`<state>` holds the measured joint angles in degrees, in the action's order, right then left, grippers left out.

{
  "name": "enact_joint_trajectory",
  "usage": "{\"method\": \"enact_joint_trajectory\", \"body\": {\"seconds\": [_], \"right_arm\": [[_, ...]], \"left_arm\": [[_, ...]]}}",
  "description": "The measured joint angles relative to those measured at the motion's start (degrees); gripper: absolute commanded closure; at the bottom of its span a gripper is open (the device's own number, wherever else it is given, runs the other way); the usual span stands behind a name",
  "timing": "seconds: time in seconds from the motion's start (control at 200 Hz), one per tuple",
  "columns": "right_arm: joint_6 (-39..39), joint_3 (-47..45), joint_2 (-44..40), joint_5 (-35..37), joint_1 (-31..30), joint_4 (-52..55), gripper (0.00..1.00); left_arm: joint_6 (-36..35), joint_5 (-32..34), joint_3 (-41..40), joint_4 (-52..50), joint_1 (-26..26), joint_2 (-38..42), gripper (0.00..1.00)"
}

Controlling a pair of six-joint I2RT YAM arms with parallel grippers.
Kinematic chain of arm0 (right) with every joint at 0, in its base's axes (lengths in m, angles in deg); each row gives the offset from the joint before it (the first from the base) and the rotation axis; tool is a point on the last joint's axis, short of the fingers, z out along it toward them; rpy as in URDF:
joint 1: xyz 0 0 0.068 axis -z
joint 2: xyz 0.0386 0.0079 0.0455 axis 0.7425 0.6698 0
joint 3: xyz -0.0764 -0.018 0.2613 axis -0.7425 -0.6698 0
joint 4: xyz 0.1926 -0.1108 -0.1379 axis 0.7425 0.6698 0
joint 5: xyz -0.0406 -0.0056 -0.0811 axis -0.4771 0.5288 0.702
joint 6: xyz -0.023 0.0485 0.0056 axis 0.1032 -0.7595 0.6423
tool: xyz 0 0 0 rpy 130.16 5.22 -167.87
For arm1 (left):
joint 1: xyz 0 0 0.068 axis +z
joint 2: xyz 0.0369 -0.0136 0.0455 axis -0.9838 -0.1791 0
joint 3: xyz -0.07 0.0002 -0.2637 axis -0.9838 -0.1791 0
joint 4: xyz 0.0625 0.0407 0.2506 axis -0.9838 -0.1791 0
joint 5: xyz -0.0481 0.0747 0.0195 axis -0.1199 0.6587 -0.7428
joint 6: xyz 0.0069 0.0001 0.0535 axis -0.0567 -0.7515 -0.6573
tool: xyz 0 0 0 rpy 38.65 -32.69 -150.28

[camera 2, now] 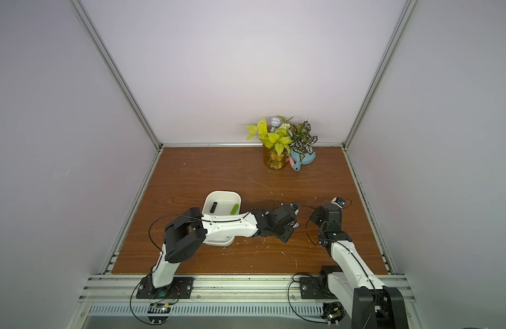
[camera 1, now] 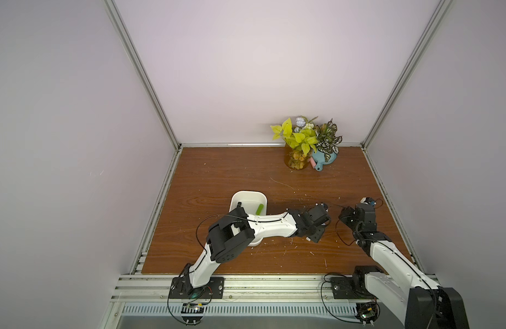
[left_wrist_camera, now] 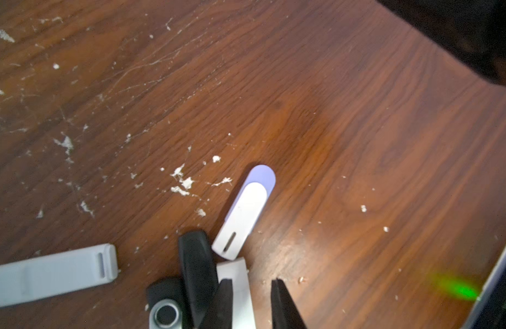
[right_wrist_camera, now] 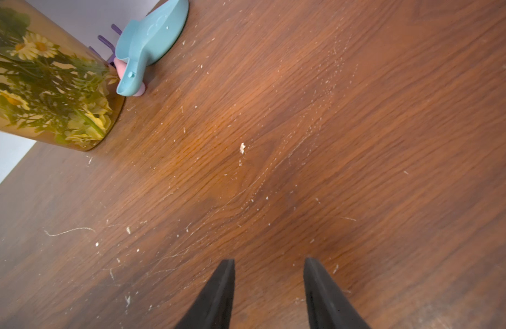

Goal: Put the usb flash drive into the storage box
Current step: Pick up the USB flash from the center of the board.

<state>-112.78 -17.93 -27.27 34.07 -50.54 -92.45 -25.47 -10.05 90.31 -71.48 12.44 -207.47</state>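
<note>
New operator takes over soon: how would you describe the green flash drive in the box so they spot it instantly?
On the wooden table, look a little left of the middle for the white storage box. Two small sticks lie in it: the green flash drive rests by the right wall, bright lime, unlike the black drive nearer the left wall.

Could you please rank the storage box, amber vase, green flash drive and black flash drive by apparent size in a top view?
Largest: storage box, partly hidden by an arm.
Next: amber vase.
Smallest: green flash drive and black flash drive, too alike to rank.
</note>
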Motion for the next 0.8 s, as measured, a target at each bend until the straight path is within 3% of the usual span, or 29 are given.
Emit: {"method": "enact_joint_trajectory", "body": {"seconds": [0.801], "right_arm": [[0.0,0.0,1.4,-1.4,0.5,-1.5,0.54]], "left_arm": [[0.2,8.3,1.9,-4.9,0.0,-2.3,0.75]]}}
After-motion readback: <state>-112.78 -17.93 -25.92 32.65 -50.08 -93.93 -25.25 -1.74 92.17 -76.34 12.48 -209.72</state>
